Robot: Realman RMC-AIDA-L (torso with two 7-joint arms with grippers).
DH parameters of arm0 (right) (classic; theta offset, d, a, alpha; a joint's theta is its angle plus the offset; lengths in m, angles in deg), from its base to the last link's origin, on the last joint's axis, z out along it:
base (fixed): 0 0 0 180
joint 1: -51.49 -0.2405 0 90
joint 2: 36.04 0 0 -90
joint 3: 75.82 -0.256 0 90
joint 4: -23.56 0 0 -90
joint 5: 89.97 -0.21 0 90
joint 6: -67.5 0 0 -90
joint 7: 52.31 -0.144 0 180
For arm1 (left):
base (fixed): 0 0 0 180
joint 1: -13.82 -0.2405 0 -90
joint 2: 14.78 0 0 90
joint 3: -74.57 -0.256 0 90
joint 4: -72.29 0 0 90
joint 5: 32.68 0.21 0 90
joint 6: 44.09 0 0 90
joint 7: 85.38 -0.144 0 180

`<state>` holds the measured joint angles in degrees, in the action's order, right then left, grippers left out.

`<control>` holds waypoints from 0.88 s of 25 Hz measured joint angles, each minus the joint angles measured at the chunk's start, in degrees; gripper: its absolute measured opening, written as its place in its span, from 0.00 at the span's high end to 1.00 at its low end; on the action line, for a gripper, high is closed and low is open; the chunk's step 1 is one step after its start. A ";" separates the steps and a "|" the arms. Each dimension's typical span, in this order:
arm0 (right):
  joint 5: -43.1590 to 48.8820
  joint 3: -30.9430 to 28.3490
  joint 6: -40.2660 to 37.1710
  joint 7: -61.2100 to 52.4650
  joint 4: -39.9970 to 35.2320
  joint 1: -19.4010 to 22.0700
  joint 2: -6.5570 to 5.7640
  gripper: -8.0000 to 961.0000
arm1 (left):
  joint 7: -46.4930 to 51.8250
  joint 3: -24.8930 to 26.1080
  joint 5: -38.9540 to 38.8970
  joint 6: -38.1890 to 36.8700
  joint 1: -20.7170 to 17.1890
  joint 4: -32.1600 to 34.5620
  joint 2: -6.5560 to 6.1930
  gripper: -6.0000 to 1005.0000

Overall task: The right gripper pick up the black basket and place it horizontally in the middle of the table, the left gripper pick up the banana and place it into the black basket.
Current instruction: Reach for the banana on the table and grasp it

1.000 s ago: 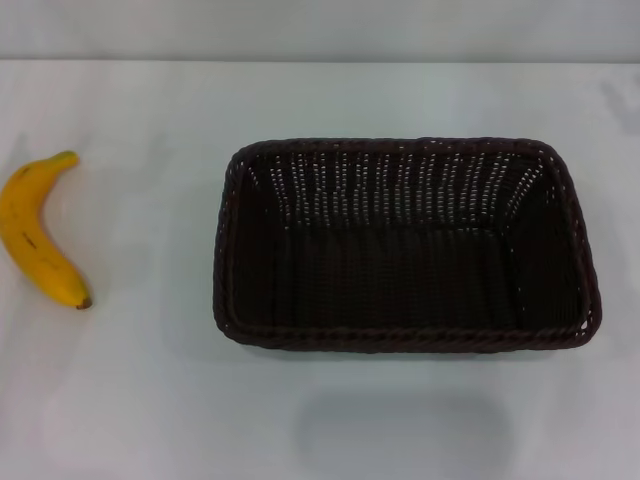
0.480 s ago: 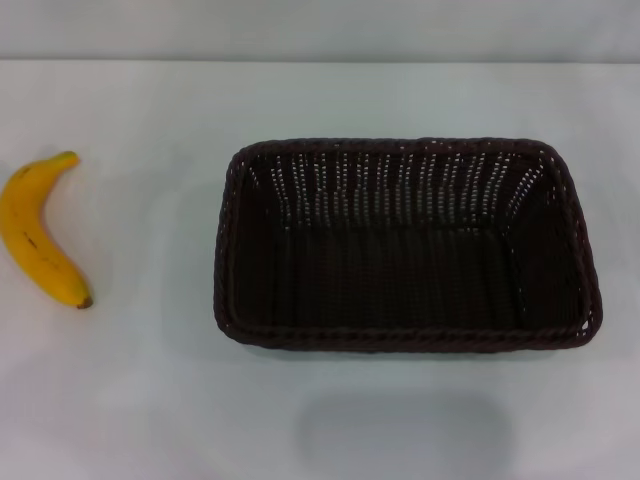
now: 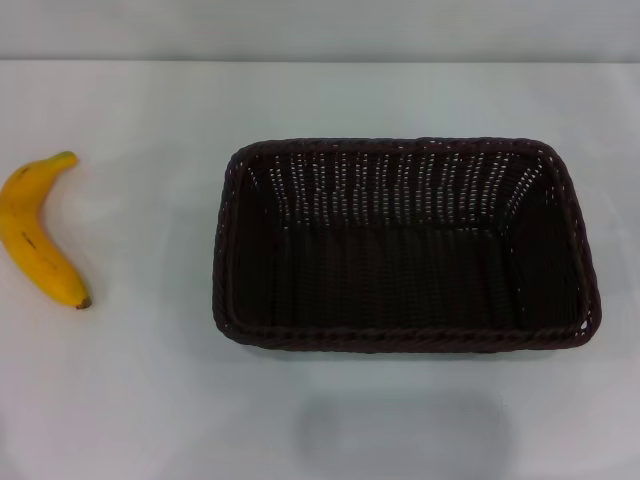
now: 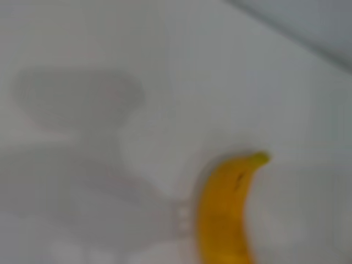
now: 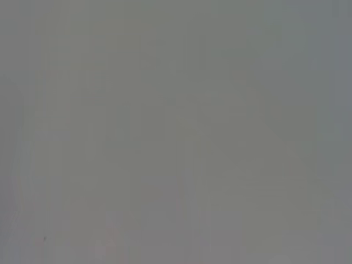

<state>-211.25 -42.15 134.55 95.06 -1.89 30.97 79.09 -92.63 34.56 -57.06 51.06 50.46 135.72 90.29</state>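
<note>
The black basket stands upright and empty on the white table, its long side running left to right, a little right of the middle. The banana lies on the table at the far left, apart from the basket, stem end toward the back and dark tip toward the front. The left wrist view shows the banana from above on bare table. Neither gripper shows in any view. The right wrist view shows only a plain grey surface.
The table's back edge runs along the top of the head view. A faint shadow lies on the table in front of the basket. Bare table lies between the banana and the basket.
</note>
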 joint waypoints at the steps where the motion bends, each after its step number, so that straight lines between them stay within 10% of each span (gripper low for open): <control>1: -0.01 -0.10 -0.08 0.46 0.40 -0.28 -0.03 0.11 | -0.06 -0.15 2.90 1.37 1.08 -0.23 0.02 0.14; 10: -0.06 -0.62 -0.04 1.98 1.49 0.42 -0.07 0.11 | -0.85 -0.44 16.60 -4.56 7.69 -12.64 3.87 0.14; 22: -0.06 -1.06 -0.46 2.11 1.12 1.79 -0.26 0.11 | -0.90 -0.07 10.62 -10.51 5.54 -12.63 5.56 0.14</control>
<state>-211.31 -43.22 134.09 97.17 -0.76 32.76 78.83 -93.54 34.50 -46.44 40.55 56.00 123.09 95.85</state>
